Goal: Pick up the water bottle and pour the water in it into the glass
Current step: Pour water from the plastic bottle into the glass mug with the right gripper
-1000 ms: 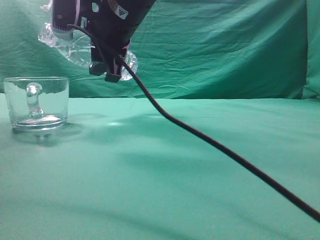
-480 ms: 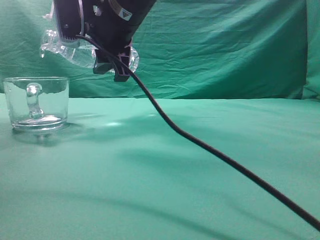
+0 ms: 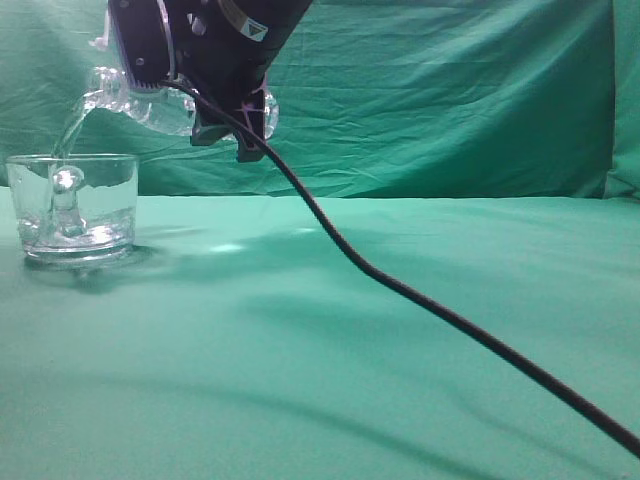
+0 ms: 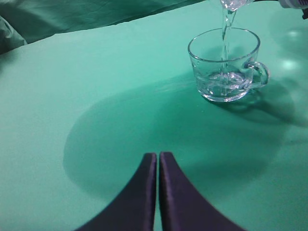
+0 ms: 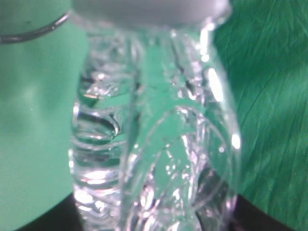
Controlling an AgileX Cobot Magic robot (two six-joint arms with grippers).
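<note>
Right pincer (image 3: 215, 100) gripping tilted water bottle (image 3: 130, 95), pouring water (image 3: 70, 130) into glass (image 3: 75, 205); left pincer (image 4: 158, 183) closed, idle. Risking overshooting rim, wetting worktop (image 3: 400, 380), if tilting faster.

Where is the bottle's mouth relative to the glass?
In the exterior view, upper left, the water bottle, tipped in the right gripper, has its mouth above the glass.

Glossy clear plastic water bottle (image 5: 154, 144), shiny glass (image 4: 224, 65), matt green cloth (image 3: 330, 340)

water bottle (image 3: 150, 105) mostly behind right tool (image 3: 215, 75)
</note>
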